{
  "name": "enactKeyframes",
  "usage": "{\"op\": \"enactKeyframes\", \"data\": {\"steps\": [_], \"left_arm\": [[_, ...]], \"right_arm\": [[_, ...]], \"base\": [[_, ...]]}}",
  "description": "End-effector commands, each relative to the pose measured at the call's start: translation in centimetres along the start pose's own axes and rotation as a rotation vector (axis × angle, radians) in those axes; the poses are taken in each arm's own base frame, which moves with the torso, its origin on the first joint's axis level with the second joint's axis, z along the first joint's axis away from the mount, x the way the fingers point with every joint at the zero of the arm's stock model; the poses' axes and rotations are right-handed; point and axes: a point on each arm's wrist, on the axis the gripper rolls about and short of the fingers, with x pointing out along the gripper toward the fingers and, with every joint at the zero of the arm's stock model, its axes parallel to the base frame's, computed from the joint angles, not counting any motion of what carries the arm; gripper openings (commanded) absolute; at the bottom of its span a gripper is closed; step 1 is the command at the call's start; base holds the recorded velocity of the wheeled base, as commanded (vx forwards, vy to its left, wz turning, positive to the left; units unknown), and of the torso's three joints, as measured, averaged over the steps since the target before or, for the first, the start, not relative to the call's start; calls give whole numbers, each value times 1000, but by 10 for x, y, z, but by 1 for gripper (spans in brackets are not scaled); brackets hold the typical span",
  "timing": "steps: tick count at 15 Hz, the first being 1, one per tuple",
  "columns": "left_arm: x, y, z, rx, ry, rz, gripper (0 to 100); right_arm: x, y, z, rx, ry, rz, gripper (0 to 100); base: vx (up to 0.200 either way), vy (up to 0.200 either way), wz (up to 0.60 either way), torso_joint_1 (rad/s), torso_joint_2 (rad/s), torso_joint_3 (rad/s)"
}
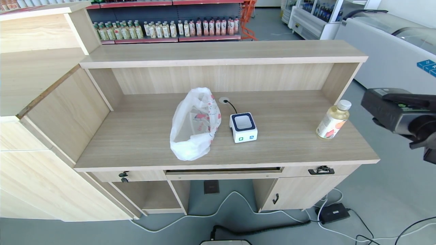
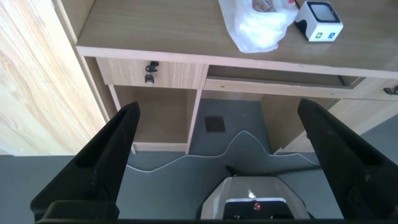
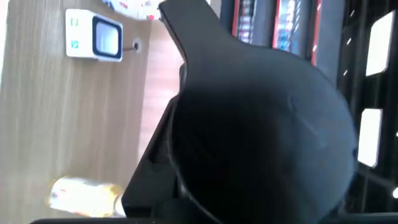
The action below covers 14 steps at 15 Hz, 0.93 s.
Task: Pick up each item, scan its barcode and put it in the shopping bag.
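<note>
- Currently standing upright near the right end of the counter point(image 1: 289, 146), well apart from the scanner point(image 1: 243, 127) and the shopping bag point(image 1: 194, 126): clear bottle of pale drink point(image 1: 332, 119) with a white cap.
- Right arm point(image 1: 395, 107) hanging off the counter's right end, just beside the bottle; impossible to tell how far the right jaws are open.
- Left jaws spread wide and holding nothing, in front of the counter, higher than its top.
- Risk of toppling: tall, narrow bottle, easily knocked by a sideways approach, then free to roll off the nearby end or front edge.
- Risk of slipping: smooth, round body, likely to twist in a loose or high grip.
- Risk of a failed scan: barcode not visible on the label, so possibly turned away from the scanner's window.
- Risk at the bag: thin white plastic, slumped on its side just beside the scanner, mouth partly collapsed; liable to snag, fold shut or slide away as the bottle goes in.
</note>
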Motion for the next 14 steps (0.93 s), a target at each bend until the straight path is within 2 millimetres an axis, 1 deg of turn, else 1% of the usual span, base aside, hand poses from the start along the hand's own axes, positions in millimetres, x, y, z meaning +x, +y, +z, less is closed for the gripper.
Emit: {"op": "enactKeyframes", "data": {"steps": [1,3,4,5,6,7,8,9,10,11,12,14], "left_arm": [[0,0,0,0,-1,1,100],[0,0,0,0,-1,1,100],[0,0,0,0,-1,1,100],[0,0,0,0,0,-1,100],[0,0,0,0,-1,1,100],[0,0,0,0,-1,1,100],[0,0,0,0,0,-1,100],[0,0,0,0,-1,1,100],[0,0,0,0,-1,1,100],[0,0,0,0,-1,1,100],[0,0,0,0,-1,1,100],[0,0,0,0,0,-1,100]], "right_arm": [[-48,12,-25,344,356,-2,0],[-62,16,-30,473,428,-29,0],[-64,15,-29,542,418,-46,0],[-64,17,-30,616,395,-53,0],[-63,20,-34,654,382,-46,0],[-63,24,-41,677,384,-36,0],[-62,26,-43,684,384,-33,0],[-60,31,-48,726,387,-25,0],[-59,31,-51,765,386,-29,0],[-56,30,-54,802,377,-35,0],[-53,26,-59,813,365,-45,0],[-41,19,-77,858,363,-61,0]], "base": [[0,0,0,0,0,0],[0,0,0,0,0,0],[0,0,0,0,0,0],[0,0,0,0,0,0],[0,0,0,0,0,0],[0,0,0,0,0,0],[0,0,0,0,0,0],[0,0,0,0,0,0],[0,0,0,0,0,0],[0,0,600,7,2,2],[0,0,600,2,2,7],[0,0,600,0,5,2]]}}
